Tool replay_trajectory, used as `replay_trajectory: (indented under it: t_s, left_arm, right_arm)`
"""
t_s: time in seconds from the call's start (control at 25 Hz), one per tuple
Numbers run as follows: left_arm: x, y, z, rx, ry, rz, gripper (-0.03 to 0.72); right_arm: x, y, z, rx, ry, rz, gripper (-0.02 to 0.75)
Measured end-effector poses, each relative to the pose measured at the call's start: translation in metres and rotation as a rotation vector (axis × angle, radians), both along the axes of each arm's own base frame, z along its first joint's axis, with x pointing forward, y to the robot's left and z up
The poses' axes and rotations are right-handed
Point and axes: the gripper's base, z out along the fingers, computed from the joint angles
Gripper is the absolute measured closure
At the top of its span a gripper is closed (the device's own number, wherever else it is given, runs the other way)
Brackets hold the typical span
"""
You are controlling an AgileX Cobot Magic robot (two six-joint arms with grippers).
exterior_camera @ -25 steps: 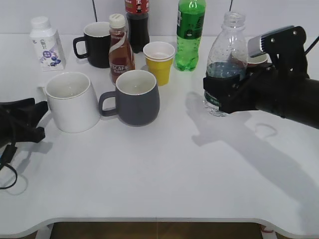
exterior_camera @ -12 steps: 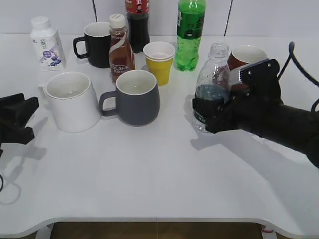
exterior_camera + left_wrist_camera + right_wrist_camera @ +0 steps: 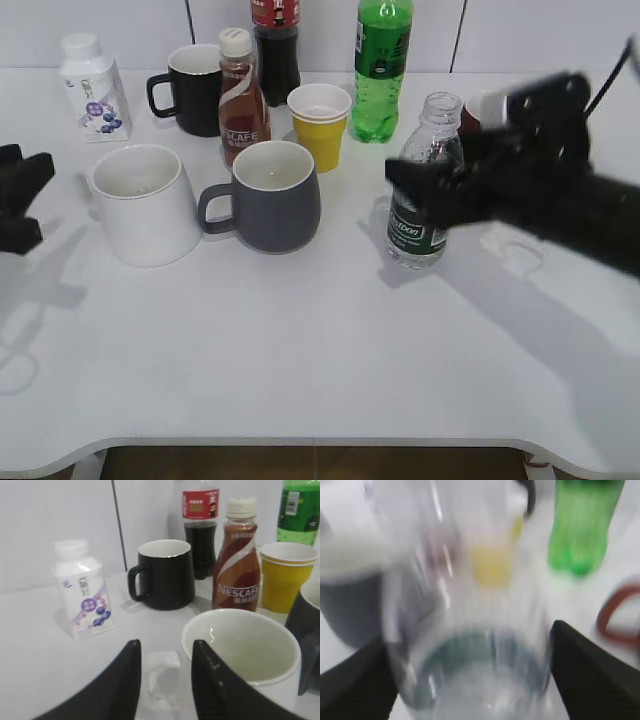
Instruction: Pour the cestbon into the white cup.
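Two arms are in view, and only the right one is busy. The right tool (image 3: 432, 195) is open around the cestbon (image 3: 422, 190), with its fingers beside the clear ribbed body above the dark green label; in the right wrist view the bottle fills the space between the two dark fingers, though this picture is blurred. The bottle has no cap and is upright. It is at the right of the middle of the worktop (image 3: 300, 350), in front of the green soda bottle (image 3: 380, 60). Its base rests on the worktop.

The white cup (image 3: 145, 203) stands well apart from it, on the left side, with the grey mug (image 3: 268, 195) just beside it on the right. The cup looks empty inside. The left tool (image 3: 162, 675) has its fingers spread apart and holds nothing; it is right in front of the cup's handle (image 3: 161, 672).

I judge that the step in hand is letting go of the bottle on the worktop; pouring is not yet begun. The next move should draw the right tool back from the bottle, leaving it upright on the worktop. Possibly the left tool should steady the cup by its handle.
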Motion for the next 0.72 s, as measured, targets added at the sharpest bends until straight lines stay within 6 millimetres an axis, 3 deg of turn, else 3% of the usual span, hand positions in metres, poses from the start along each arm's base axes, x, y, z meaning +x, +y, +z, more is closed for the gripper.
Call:
replay_trajectory:
  t_s: [0.16, 0.32, 0.48, 0.64, 0.72]
  left_arm:
    - [-0.002, 0.003, 0.036, 0.011, 0.129, 0.040, 0.426]
    - [-0.024, 0.004, 0.088, 0.085, 0.169, 0.118, 0.419]
    - [-0.068, 0.009, 0.130, 0.094, 0.253, 0.191, 0.359]
    - [-0.110, 0.017, 0.139, 0.035, 0.346, 0.192, 0.191]
    - [-0.129, 0.024, 0.139, 0.000, 0.388, 0.201, 0.142]
  right_arm:
    - [-0.001, -0.006, 0.058, -0.081, -0.067, -0.036, 0.072]
    - [-0.017, -0.019, 0.107, -0.150, -0.082, -0.111, 0.092]
    - [-0.045, -0.029, 0.124, -0.276, 0.036, -0.169, 0.150]
    - [-0.078, -0.041, 0.134, -0.348, 0.153, -0.210, 0.164]
    - [-0.098, -0.049, 0.142, -0.334, 0.204, -0.231, 0.164]
